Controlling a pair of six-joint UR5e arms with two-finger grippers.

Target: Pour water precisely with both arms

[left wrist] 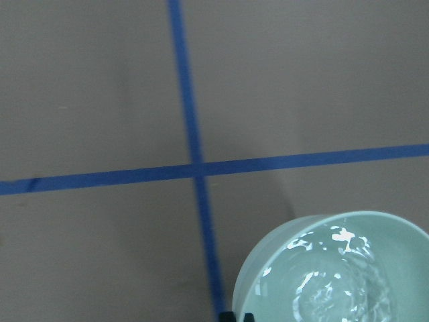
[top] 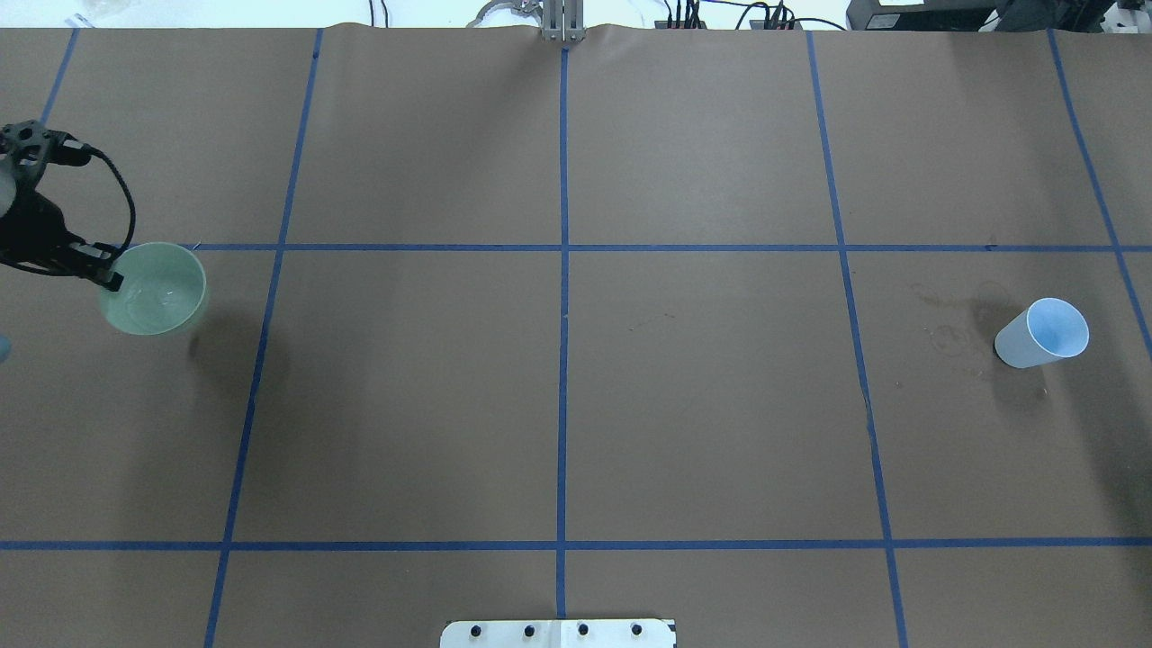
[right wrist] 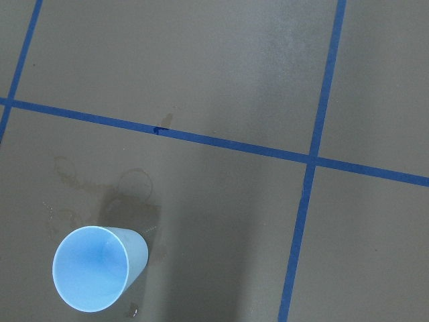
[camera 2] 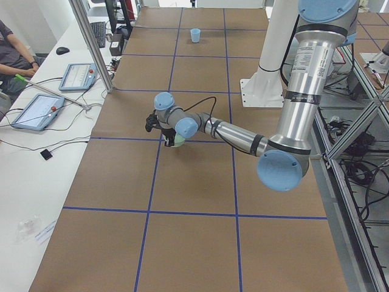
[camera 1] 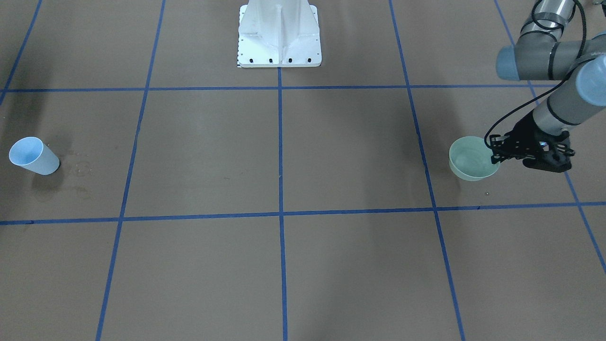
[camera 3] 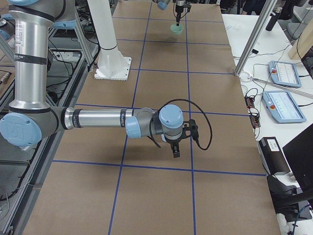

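While the left hand (camera 1: 494,150) clamps the rim of the green bowl (camera 1: 466,158), the water (left wrist: 335,285) lies rippling inside it. The right hand (camera 3: 175,151) hangs above the bench (top: 558,405); its grip cannot be told. The blue cup (right wrist: 94,275) stands below.

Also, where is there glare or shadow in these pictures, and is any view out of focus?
Left wrist view: sharp white glints on the water in the green bowl; overhead view: a soft shadow lies beside that bowl; right wrist view: a dim shadow band runs past the blue cup; the table and its lines look blurred in the left wrist view.
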